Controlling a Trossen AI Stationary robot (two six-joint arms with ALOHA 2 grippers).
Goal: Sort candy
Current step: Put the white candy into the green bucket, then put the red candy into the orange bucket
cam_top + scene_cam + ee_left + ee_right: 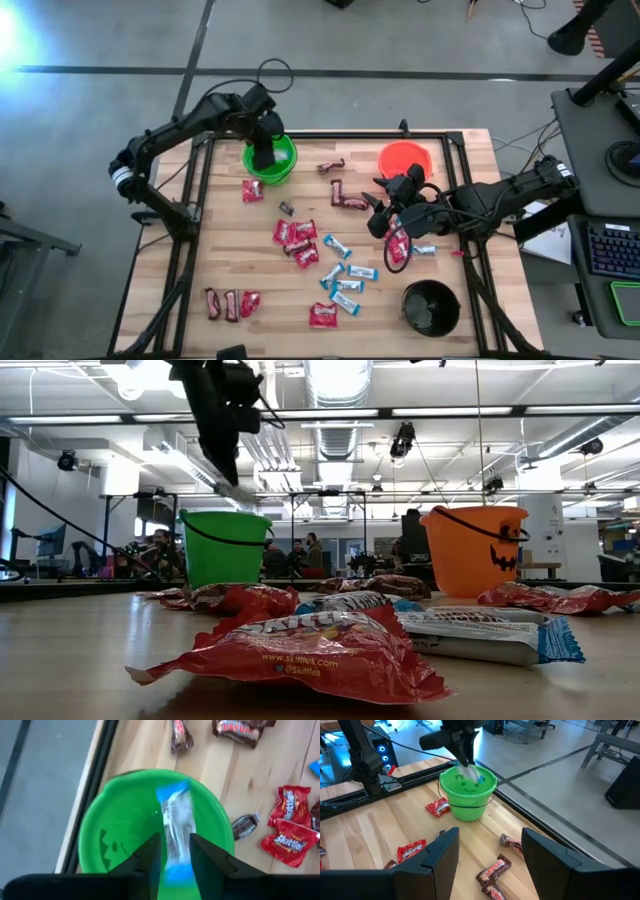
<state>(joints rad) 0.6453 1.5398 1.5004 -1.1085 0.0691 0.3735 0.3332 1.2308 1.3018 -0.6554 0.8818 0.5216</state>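
Three buckets on the table (230, 260): green bucket (285, 160) at the far left, orange bucket (405, 158) far centre-right, black bucket (431, 307) near right.

Left gripper (175, 851) hangs directly over the green bucket's mouth with a light-blue-and-white bar (176, 827) between its fingers; bar's long axis runs along the fingers, pointing down into the bucket. Fingers are parted a little and the bar looks blurred, so I can't tell whether it's pinched or already slipping free. Judgement: release only needs the fingers to spread, the bucket is straight below.

Right gripper (385, 215) hangs high over mid-table beside the orange bucket, fingers spread wide, holding nothing; it's the nearer arm to the centre pile.

Loose candy, high view, approximate: about ten red packets (296, 233), about five more blue-white bars (345, 285), about five dark brown bars (349, 197); some hidden under the right arm.
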